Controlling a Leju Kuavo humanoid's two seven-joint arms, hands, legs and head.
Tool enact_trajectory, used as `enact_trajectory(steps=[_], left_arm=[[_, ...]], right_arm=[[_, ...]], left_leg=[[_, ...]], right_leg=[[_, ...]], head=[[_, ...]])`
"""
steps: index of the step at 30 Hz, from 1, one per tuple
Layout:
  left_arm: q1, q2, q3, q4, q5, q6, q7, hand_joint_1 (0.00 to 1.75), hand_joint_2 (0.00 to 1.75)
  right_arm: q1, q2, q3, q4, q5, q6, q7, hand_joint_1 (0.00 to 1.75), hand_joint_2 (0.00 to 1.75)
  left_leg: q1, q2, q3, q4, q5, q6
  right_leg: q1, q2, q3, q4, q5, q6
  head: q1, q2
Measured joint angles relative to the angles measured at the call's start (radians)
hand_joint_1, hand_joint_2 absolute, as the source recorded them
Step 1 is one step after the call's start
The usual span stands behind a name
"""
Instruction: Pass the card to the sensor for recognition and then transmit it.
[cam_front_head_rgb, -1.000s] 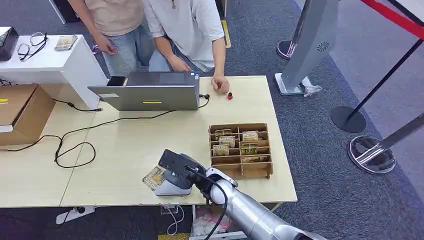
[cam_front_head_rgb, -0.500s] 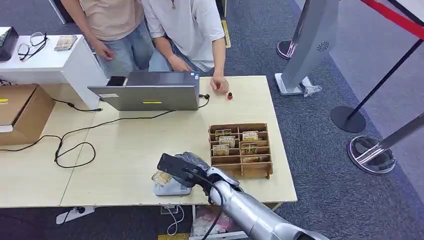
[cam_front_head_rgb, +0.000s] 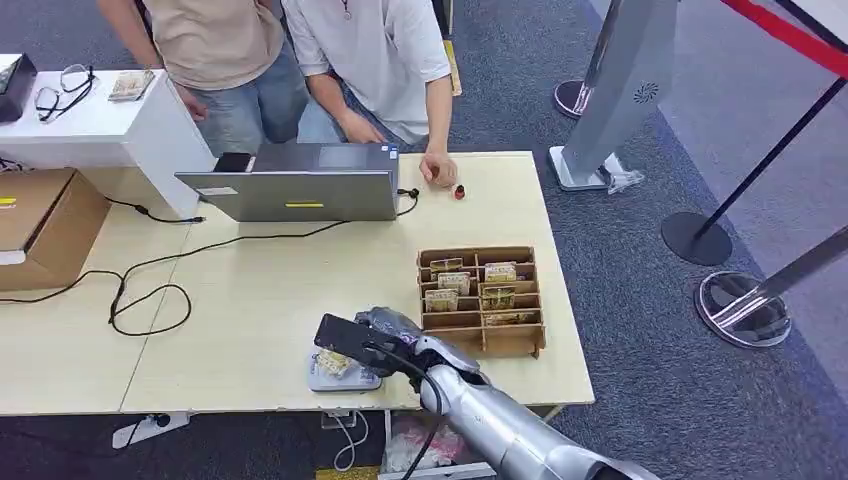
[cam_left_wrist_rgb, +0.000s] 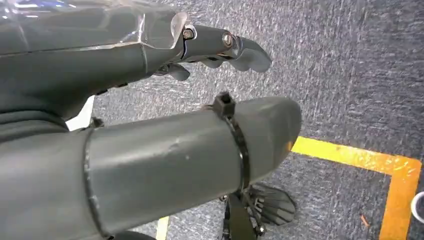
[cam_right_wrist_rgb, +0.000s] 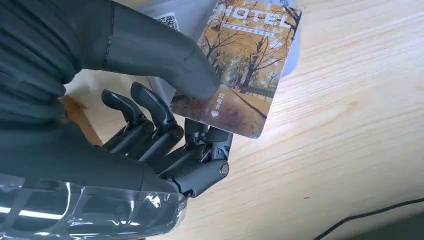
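Note:
My right hand (cam_front_head_rgb: 385, 335) reaches over the front of the table and pinches a hotel card (cam_right_wrist_rgb: 245, 70) printed with autumn trees between thumb and fingers. In the head view the card (cam_front_head_rgb: 332, 362) lies over the small grey sensor pad (cam_front_head_rgb: 343, 375) near the table's front edge. The right wrist view shows the card above the grey sensor (cam_right_wrist_rgb: 177, 15), which carries a QR sticker. My left hand (cam_left_wrist_rgb: 165, 125) hangs over the carpeted floor with its fingers apart and nothing in it.
A wooden card rack (cam_front_head_rgb: 482, 296) with several cards stands just right of my hand. A laptop (cam_front_head_rgb: 300, 183) and black cables (cam_front_head_rgb: 150, 290) occupy the table's far and left parts. Two people (cam_front_head_rgb: 365, 60) stand behind it, one hand on the table. A cardboard box (cam_front_head_rgb: 40, 225) sits at left.
My right hand has carried the card rightward and down, from beside the sensor's left edge to right over its top. The people behind have shifted slightly.

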Motion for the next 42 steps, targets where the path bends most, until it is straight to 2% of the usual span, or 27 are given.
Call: enact_trajectory(steps=[25,36,42], left_arm=[[0.005,-0.001,0.000,0.000,0.010,0.001,-0.001,0.00,0.00],[0.010,-0.001,0.000,0.000,0.015,0.001,-0.001,0.00,0.00],[0.013,-0.001,0.000,0.000,0.019,0.001,-0.001,0.00,0.00]], right_arm=[[-0.001,0.024,0.027,0.069,0.203,-0.116,0.092,1.75,1.75],[-0.005,0.035,0.038,0.096,0.231,-0.124,0.098,1.75,1.75],[-0.008,0.042,0.038,0.101,0.225,-0.103,0.089,1.75,1.75]], left_leg=[[0.000,0.000,0.000,0.000,0.000,0.000],[0.000,0.000,0.000,0.000,0.000,0.000],[0.000,0.000,0.001,0.000,0.000,0.000]], right_leg=[[0.000,0.000,0.000,0.000,0.000,0.000],[0.000,0.000,0.000,0.000,0.000,0.000],[0.000,0.000,0.000,0.000,0.000,0.000]], head=[[0.000,0.000],[0.000,0.000],[0.000,0.000]])
